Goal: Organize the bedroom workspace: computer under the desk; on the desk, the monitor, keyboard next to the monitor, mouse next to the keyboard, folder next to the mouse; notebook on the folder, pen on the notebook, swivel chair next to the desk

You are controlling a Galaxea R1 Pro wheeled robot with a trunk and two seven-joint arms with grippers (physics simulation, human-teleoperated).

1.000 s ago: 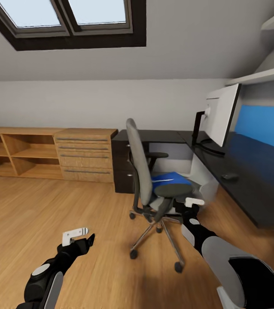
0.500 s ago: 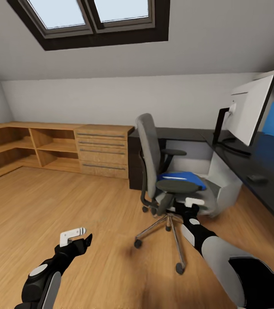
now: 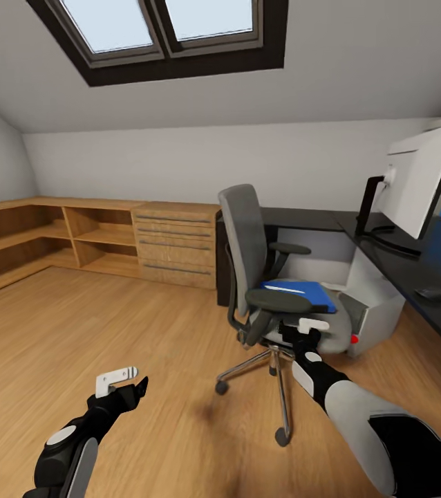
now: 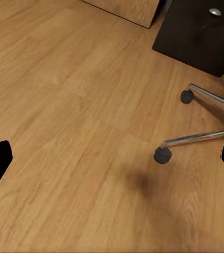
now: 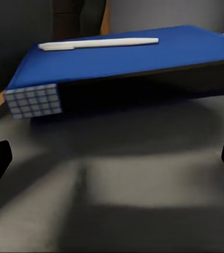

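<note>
The head camera is panning left, so the chair [image 3: 269, 290] is now sitting mid-frame and the counter [image 3: 414, 266] with the monitor [image 3: 424, 183] and mouse [image 3: 433, 293] is sliding toward the right edge. The right claw [image 3: 308, 330] is hovering at the seat's front edge, wide and holding nothing, its view facing the folder [image 5: 127, 55] with the pen [image 5: 98, 44] lying on top. The left claw [image 3: 120, 382] is hanging over bare floor at lower left, also wide. The folder is still lying on the chair.
</note>
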